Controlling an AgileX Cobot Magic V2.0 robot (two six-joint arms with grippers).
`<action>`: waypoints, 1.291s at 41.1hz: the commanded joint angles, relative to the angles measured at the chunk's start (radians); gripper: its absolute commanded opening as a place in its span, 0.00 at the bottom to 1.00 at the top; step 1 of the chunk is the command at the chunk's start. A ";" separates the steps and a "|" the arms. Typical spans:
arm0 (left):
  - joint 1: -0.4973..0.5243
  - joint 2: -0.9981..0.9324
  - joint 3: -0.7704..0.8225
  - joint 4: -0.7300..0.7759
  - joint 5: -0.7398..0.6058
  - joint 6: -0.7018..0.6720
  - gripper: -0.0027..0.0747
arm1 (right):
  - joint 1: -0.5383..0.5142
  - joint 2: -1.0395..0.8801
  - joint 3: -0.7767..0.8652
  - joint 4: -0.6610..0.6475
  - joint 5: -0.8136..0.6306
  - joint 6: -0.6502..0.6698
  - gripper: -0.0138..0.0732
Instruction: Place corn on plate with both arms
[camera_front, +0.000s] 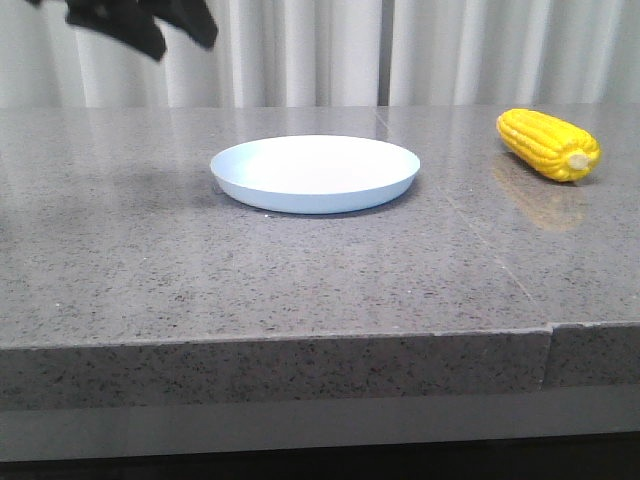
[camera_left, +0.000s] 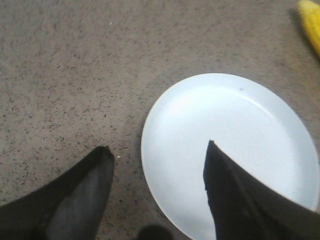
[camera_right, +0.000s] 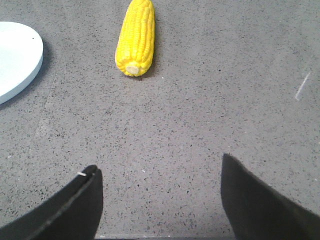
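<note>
The yellow corn (camera_front: 548, 144) lies on the grey stone table at the far right, its pale stub end toward the front. The pale blue-white plate (camera_front: 314, 172) sits empty in the middle of the table. My left gripper (camera_front: 150, 28) hangs high at the upper left, above and left of the plate; in the left wrist view the left gripper (camera_left: 156, 147) is open over the plate's (camera_left: 235, 145) near rim, with the corn (camera_left: 311, 25) at the edge. My right gripper (camera_right: 159, 166) is open and empty over bare table, well short of the corn (camera_right: 135, 36); the plate (camera_right: 15, 57) shows beside it.
The grey speckled table (camera_front: 200, 270) has a seam (camera_front: 550, 328) at its front right edge. Pale curtains (camera_front: 320, 50) hang behind the table. My right gripper does not show in the front view.
</note>
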 joint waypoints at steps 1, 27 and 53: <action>-0.064 -0.154 0.048 0.061 -0.039 -0.002 0.55 | -0.004 0.009 -0.034 -0.009 -0.074 -0.008 0.77; -0.234 -0.808 0.498 0.210 -0.010 -0.002 0.55 | -0.004 0.009 -0.034 -0.009 -0.096 -0.008 0.77; -0.234 -0.904 0.519 0.210 0.002 -0.002 0.55 | 0.032 0.536 -0.438 -0.002 0.144 -0.013 0.91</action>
